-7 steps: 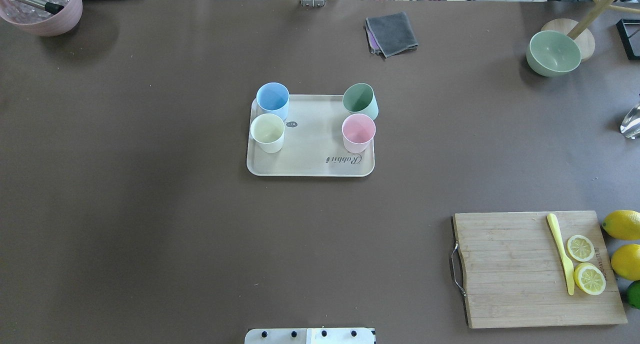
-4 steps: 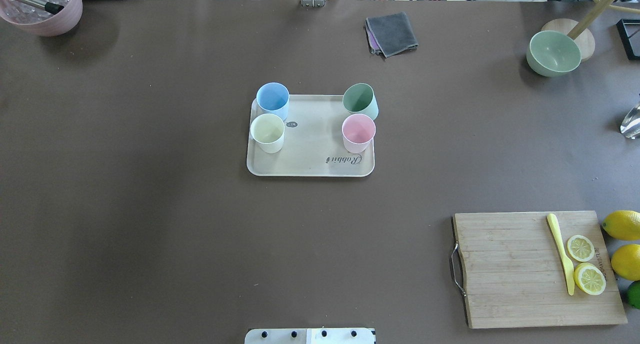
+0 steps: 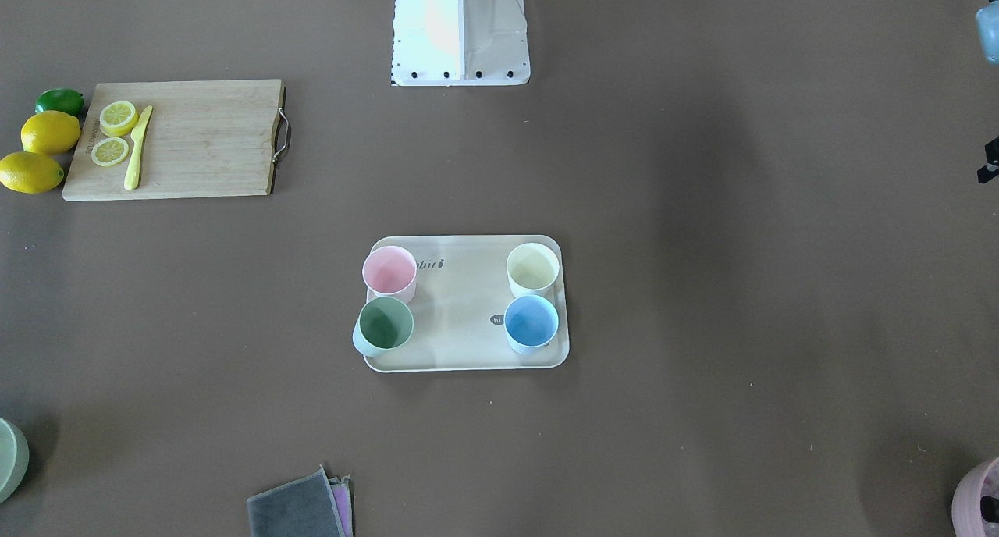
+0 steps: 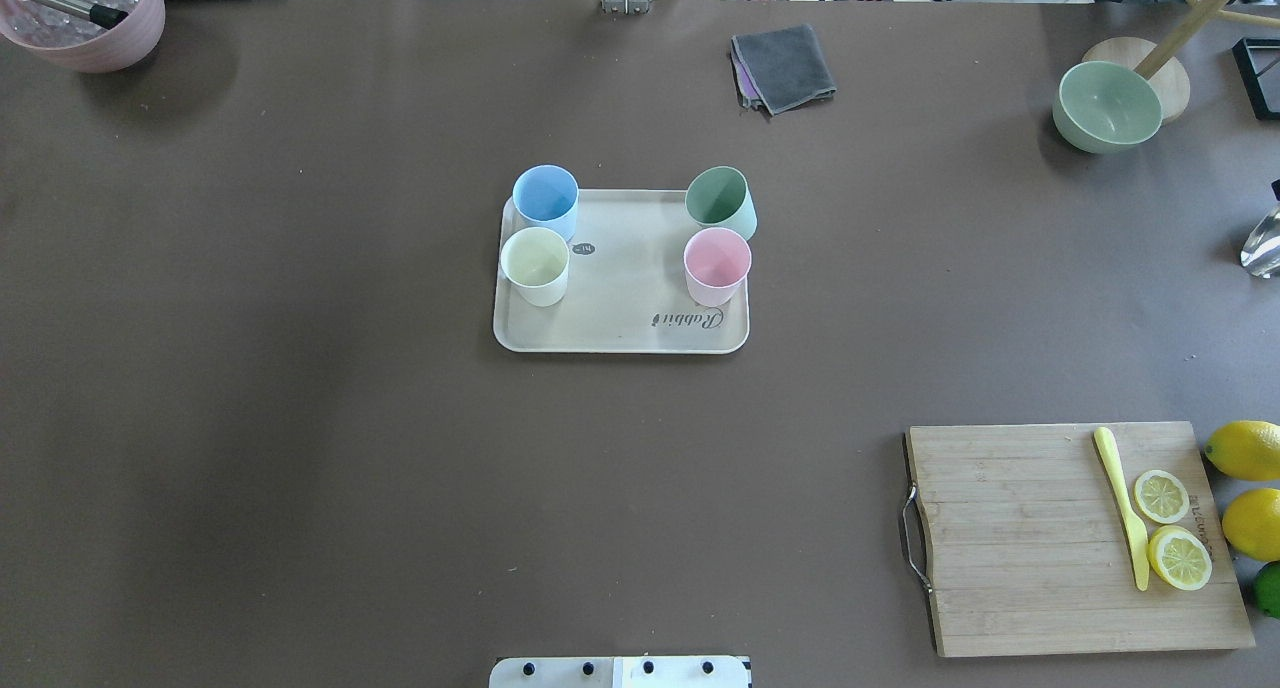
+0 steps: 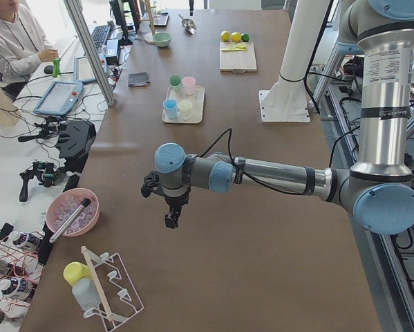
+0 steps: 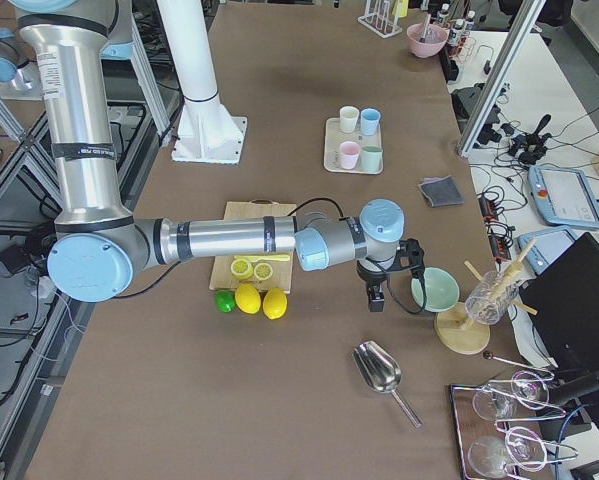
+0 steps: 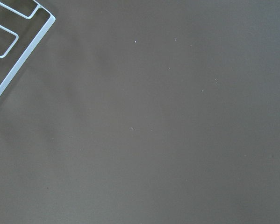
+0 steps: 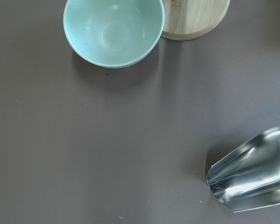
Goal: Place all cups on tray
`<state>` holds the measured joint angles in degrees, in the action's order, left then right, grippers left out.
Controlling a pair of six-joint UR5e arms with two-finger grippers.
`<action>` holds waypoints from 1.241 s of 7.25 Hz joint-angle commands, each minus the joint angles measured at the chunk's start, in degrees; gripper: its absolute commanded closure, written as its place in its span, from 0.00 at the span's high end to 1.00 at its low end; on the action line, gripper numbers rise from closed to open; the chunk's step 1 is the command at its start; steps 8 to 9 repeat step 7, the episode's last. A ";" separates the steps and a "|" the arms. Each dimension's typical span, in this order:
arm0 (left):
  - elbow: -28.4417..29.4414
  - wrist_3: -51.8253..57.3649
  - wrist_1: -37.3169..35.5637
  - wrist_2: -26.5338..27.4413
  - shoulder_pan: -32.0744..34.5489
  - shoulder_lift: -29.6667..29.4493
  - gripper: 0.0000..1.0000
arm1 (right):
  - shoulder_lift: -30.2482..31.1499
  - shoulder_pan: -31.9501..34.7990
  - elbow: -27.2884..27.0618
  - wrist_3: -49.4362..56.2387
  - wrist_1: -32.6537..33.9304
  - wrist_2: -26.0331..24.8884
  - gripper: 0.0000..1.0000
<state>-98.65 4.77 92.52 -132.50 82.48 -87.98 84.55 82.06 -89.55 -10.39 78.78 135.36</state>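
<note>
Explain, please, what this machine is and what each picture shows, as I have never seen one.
This is a robot with two arms at a brown table. Two pictures look down on it, from behind the robot and from across; two look along it from its ends; two come from wrist cameras. The left gripper and right gripper hang over the table, and nothing shows in either. Four cups stand on the tray: blue cup, cream cup, green cup, pink cup. Off to the side lie a cutting board, a green bowl and a metal scoop.
</note>
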 commanded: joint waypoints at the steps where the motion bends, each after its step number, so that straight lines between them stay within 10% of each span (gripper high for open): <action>1: -1.01 0.15 1.68 0.22 0.05 0.00 0.98 | -0.09 -0.06 -0.09 -0.07 -0.03 0.17 1.00; 9: -1.28 0.50 1.34 1.89 0.22 1.32 0.98 | -0.52 -0.32 -0.18 -0.24 -0.12 0.25 1.00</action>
